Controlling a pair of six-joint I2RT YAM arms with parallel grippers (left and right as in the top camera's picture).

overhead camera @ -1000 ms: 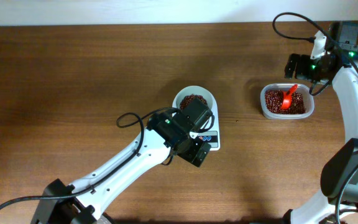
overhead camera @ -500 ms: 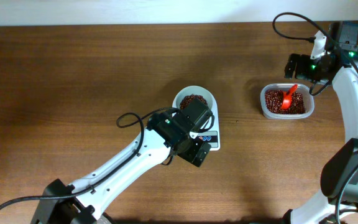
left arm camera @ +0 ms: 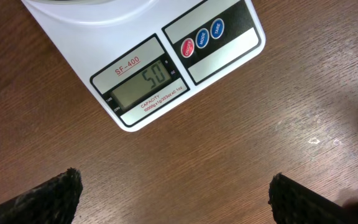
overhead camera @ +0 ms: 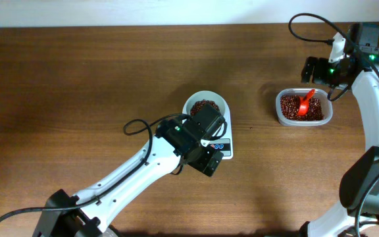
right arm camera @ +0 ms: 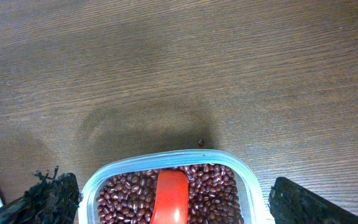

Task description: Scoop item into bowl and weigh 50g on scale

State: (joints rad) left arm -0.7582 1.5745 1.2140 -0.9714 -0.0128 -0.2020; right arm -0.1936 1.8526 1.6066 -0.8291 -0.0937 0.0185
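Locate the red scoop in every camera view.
Overhead: the red scoop is right of centre, lying on the beans in the clear tub.
Left wrist: not in it; only the scale and bare wood show.
Right wrist: bottom centre, inside the tub's rim.
Shared landmark: the clear tub links overhead and right wrist; the scale links overhead and left wrist.

Scale [overhead camera: 225, 146] mostly hidden under left arm [overhead camera: 143, 166]; tub [right arm camera: 123, 165] cut off below.
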